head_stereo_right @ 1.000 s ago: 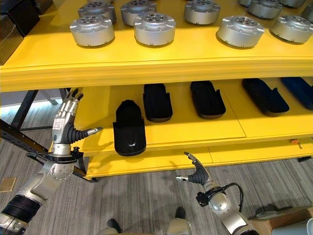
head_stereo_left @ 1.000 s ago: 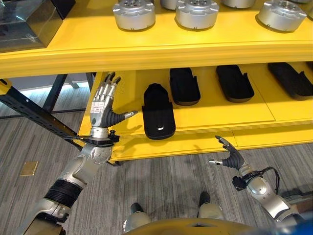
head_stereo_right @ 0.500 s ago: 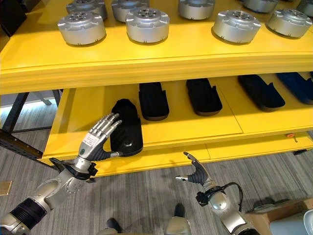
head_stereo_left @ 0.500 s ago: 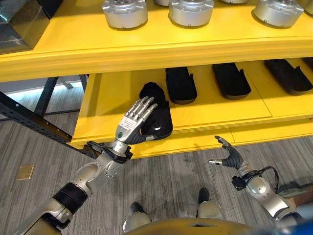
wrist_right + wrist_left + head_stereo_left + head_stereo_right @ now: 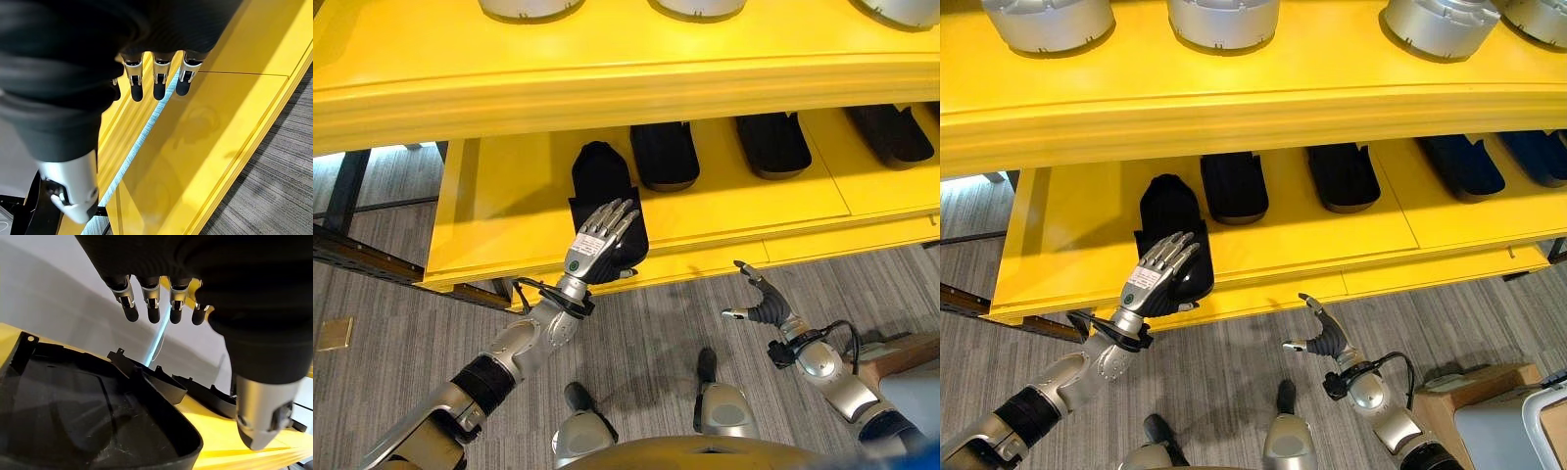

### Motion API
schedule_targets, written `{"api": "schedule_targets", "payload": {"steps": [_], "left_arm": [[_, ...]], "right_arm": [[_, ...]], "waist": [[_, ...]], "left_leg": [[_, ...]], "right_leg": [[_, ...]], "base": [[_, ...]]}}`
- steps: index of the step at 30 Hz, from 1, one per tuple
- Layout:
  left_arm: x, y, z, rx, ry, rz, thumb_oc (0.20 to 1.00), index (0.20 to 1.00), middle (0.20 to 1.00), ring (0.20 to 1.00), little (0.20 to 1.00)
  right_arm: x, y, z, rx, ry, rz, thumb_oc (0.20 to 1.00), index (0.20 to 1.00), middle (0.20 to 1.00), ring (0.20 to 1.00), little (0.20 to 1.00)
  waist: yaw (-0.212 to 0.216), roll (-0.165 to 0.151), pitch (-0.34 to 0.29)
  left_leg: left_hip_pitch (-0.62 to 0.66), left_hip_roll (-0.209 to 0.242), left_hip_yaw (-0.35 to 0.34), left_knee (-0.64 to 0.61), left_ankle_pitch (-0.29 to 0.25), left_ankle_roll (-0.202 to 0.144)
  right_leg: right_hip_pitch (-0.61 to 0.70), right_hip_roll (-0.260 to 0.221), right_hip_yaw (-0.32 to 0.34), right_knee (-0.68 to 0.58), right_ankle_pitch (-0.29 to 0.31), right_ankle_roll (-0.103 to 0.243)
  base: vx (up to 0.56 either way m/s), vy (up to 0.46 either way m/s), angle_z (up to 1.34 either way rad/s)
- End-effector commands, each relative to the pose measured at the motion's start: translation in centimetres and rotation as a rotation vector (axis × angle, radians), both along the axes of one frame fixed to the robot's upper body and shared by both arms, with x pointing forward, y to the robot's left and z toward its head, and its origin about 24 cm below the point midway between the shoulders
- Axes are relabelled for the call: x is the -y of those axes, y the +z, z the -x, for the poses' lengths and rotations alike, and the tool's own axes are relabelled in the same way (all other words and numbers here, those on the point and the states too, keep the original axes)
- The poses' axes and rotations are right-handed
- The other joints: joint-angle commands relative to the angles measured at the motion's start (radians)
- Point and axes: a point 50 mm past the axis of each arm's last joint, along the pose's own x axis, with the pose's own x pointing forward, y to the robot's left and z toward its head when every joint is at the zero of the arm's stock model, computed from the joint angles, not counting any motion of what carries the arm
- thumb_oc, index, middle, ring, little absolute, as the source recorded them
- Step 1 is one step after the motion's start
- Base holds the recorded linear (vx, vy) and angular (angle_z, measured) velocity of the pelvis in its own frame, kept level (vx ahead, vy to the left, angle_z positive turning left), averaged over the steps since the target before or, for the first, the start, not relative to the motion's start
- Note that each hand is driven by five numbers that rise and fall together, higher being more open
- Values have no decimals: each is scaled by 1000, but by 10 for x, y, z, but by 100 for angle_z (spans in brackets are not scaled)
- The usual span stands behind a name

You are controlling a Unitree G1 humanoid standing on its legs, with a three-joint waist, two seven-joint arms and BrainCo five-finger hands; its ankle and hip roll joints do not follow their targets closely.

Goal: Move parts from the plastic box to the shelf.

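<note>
L hand [image 5: 599, 245] flat, fingers straight over black part [image 5: 603, 191] at shelf [image 5: 499, 211] front, 9 o'clock of row. Push square, w/ row. R hand [image 5: 760, 304] slack, empty.

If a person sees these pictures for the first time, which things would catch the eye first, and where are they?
First comes the bright yellow shelf, with a row of black shell-shaped parts on its lower level. The left hand is stretched out with straight fingers over the near end of the leftmost black part, which sits closer to the front edge than the others. The right hand hangs open and empty over the grey floor, in front of the shelf.
</note>
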Motion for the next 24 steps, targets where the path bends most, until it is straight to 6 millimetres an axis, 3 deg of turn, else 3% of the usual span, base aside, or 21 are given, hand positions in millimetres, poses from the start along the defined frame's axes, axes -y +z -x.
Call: {"api": "schedule_targets", "payload": {"steps": [1,16,24], "left_arm": [[-3,-1,-11,-5,71,14,1000,1000,1000,1000,1000],[-12,-36,-21,-148,259,-113,1000,1000,1000,1000,1000],[-13,-43,-23,-163,297,-178,1000,1000,1000,1000,1000]], "right_arm": [[-18,15,-10,109,47,-54,1000,1000,1000,1000,1000],[-29,14,-12,118,49,-81,1000,1000,1000,1000,1000],[-31,16,-13,122,57,-82,1000,1000,1000,1000,1000]], "waist": [[12,-19,0],[5,-51,30],[-5,-57,39]], "left_leg": [[-56,7,-82,98,-47,15],[-82,33,-65,121,-45,5],[-88,43,-54,129,-44,2]], "right_leg": [[1,27,-21,136,-105,17],[-22,36,-25,143,-98,15],[-31,36,-24,147,-97,15]], "base": [[-6,-44,0],[-9,-29,-1],[0,0,0]]}}
